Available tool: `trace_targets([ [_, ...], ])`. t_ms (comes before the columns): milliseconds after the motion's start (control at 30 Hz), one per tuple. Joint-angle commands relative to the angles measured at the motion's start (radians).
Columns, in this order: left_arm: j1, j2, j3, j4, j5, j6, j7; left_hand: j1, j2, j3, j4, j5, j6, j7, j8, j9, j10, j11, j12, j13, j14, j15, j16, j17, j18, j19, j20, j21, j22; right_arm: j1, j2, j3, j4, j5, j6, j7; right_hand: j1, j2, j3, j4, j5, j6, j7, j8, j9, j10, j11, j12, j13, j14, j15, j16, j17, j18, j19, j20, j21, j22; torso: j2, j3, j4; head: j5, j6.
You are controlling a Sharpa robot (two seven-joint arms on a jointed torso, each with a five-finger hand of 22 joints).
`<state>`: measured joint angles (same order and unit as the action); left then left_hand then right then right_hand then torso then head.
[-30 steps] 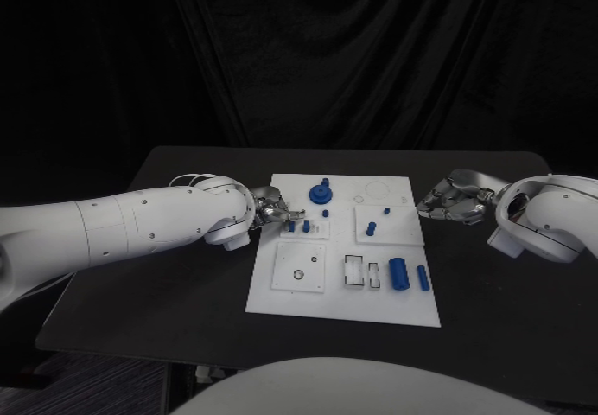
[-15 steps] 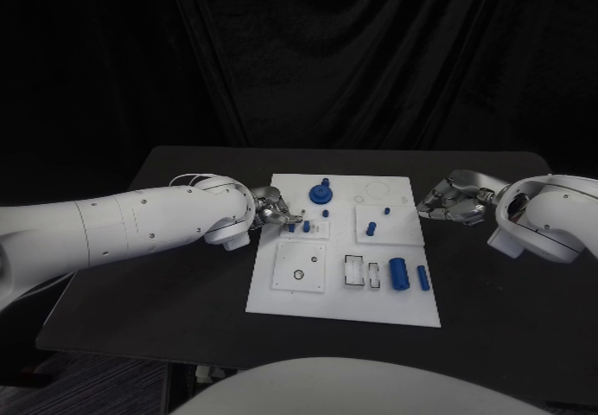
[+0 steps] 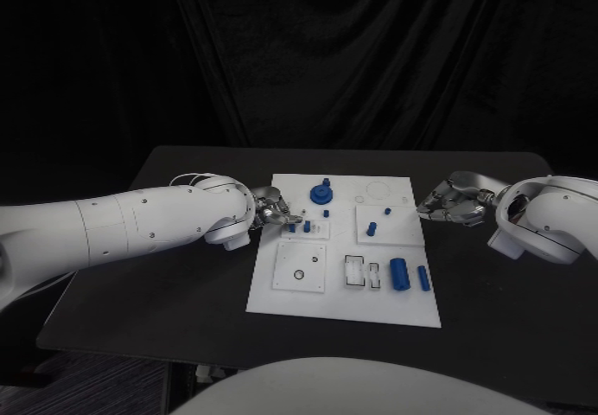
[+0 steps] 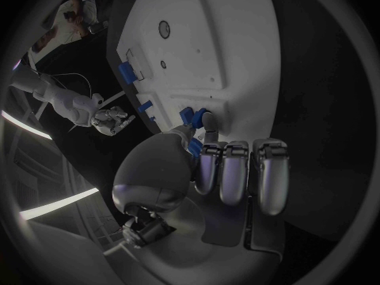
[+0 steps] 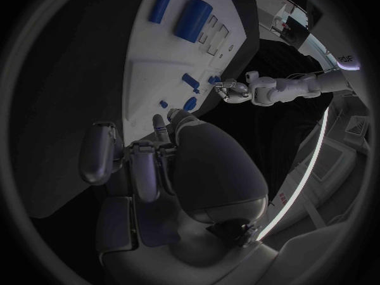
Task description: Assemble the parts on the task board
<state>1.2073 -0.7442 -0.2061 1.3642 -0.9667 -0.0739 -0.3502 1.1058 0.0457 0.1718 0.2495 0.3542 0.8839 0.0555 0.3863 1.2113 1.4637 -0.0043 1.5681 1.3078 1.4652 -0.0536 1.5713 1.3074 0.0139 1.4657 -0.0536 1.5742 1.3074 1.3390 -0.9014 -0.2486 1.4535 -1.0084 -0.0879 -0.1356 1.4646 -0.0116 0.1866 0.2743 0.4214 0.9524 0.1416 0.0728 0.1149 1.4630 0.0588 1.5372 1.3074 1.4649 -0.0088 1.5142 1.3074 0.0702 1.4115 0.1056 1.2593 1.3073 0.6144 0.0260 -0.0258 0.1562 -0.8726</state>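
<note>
The white task board (image 3: pixel 336 298) lies in the middle of the black table. My left hand (image 3: pixel 276 213) is at its left edge, over a small inset plate with two short blue pegs (image 3: pixel 299 226). In the left wrist view the thumb and fingers (image 4: pixel 225 171) are shut above the two blue pegs (image 4: pixel 196 147), touching neither. My right hand (image 3: pixel 448 201) hovers off the board's right edge with its fingers (image 5: pixel 135 161) curled in on nothing. A blue knob (image 3: pixel 321 191) stands at the board's far side.
A thick blue cylinder (image 3: pixel 399 272) and a slimmer one (image 3: pixel 423 277) lie at the board's near right, beside two rectangular slots (image 3: pixel 363 272). A square plate with a round hole (image 3: pixel 299 275) sits near left. More small blue pegs (image 3: pixel 372 228) stand on the right inset plate.
</note>
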Motion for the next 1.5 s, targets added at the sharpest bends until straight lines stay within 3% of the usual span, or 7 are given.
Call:
trace_targets([
  [33,-0.006,-0.001,-0.005,-0.002,0.002,0.03,-0.022,0.018,0.0,0.015,-0.004,0.011,-0.004,-0.005,-0.006,0.002,0.107,-0.008,0.003,0.263,0.106,-0.002,0.0,0.263,-0.014,0.105,-0.006,-0.003,0.263,-0.004,0.0,0.001,-0.001,-0.004,0.012,-0.019,0.013,-0.001,0.007,0.0,0.005,0.001,0.004,-0.004,-0.002,0.04,0.006,-0.006,0.196,0.069,0.005,-0.006,0.175,0.007,-0.008,-0.002,-0.005,0.16,0.0,0.0003,0.0009,-0.002,0.0],
  [167,-0.006,-0.001,-0.005,-0.002,0.002,0.03,-0.022,0.045,-0.01,0.048,-0.016,0.051,-0.004,-0.007,-0.007,0.002,0.107,-0.011,0.003,0.263,0.106,-0.005,0.0,0.263,-0.014,0.105,-0.009,-0.003,0.263,-0.006,0.0,0.001,-0.001,-0.004,0.013,-0.019,0.013,-0.001,0.007,0.0,0.005,0.001,0.004,-0.004,-0.002,0.039,0.006,-0.007,0.195,0.068,0.005,-0.006,0.175,0.007,-0.008,-0.002,-0.006,0.159,0.0,0.0004,0.0012,-0.002,0.0],
  [367,-0.006,0.0,-0.005,-0.003,0.002,0.027,-0.02,0.048,-0.015,0.055,-0.016,0.057,-0.003,-0.006,-0.007,0.002,0.107,-0.011,0.003,0.263,0.106,-0.005,0.0,0.263,-0.014,0.105,-0.009,-0.003,0.263,-0.007,-0.001,0.001,-0.001,-0.004,0.013,-0.019,0.013,-0.001,0.007,0.0,0.005,0.001,0.004,-0.004,-0.002,0.038,0.006,-0.007,0.194,0.067,0.005,-0.007,0.173,0.008,-0.01,-0.002,-0.009,0.158,0.0,0.0001,0.0002,0.0,0.0],
  [767,-0.007,-0.001,-0.005,-0.004,0.002,0.018,-0.01,-0.059,-0.014,0.015,0.043,-0.096,0.009,0.005,-0.017,-0.008,0.107,-0.001,0.003,0.263,0.106,0.003,0.0,0.263,-0.014,0.105,-0.002,-0.003,0.263,-0.008,-0.002,0.001,-0.002,-0.004,0.013,-0.02,0.013,-0.001,0.007,0.0,0.005,0.001,0.004,-0.004,-0.002,0.038,0.006,-0.007,0.194,0.067,0.005,-0.007,0.173,0.008,-0.01,-0.002,-0.009,0.158,-0.001,0.0006,0.0002,0.0,0.0],
  [1033,-0.007,-0.003,-0.005,-0.004,0.002,0.02,-0.011,-0.117,0.003,-0.014,0.044,-0.124,0.012,0.006,-0.021,-0.012,0.107,0.0,0.003,0.263,0.106,0.004,0.0,0.263,-0.014,0.105,0.0,-0.003,0.263,-0.008,-0.001,0.001,-0.003,-0.004,0.015,-0.02,0.013,-0.001,0.008,0.0,0.006,0.001,0.004,-0.004,-0.002,0.037,0.006,-0.008,0.193,0.067,0.005,-0.008,0.172,0.008,-0.011,-0.002,-0.012,0.158,0.0,0.0003,0.0001,0.002,0.0],
  [1167,-0.007,-0.005,-0.005,-0.004,0.002,0.022,-0.011,-0.209,0.033,-0.057,0.046,-0.132,0.015,0.006,-0.024,-0.014,0.107,0.002,0.003,0.263,0.106,0.004,0.0,0.263,-0.014,0.105,0.001,-0.003,0.263,-0.008,-0.001,0.001,-0.003,-0.004,0.016,-0.021,0.013,-0.001,0.008,0.0,0.006,0.001,0.004,-0.004,-0.002,0.037,0.006,-0.008,0.193,0.067,0.005,-0.008,0.172,0.008,-0.011,-0.002,-0.012,0.158,0.001,0.0002,0.0002,0.001,0.0],
  [1500,-0.007,-0.008,-0.005,0.0,0.002,0.026,-0.008,-0.249,0.052,-0.086,0.044,-0.107,0.026,0.004,-0.02,-0.012,0.107,0.0,0.003,0.263,0.106,0.004,0.0,0.263,-0.014,0.105,0.0,-0.003,0.263,-0.008,-0.002,0.001,-0.003,-0.004,0.018,-0.022,0.013,-0.001,0.008,0.0,0.006,0.001,0.004,-0.004,-0.002,0.037,0.006,-0.008,0.193,0.067,0.005,-0.008,0.172,0.008,-0.011,-0.002,-0.012,0.158,0.0,0.0005,0.0007,0.001,0.0],
])
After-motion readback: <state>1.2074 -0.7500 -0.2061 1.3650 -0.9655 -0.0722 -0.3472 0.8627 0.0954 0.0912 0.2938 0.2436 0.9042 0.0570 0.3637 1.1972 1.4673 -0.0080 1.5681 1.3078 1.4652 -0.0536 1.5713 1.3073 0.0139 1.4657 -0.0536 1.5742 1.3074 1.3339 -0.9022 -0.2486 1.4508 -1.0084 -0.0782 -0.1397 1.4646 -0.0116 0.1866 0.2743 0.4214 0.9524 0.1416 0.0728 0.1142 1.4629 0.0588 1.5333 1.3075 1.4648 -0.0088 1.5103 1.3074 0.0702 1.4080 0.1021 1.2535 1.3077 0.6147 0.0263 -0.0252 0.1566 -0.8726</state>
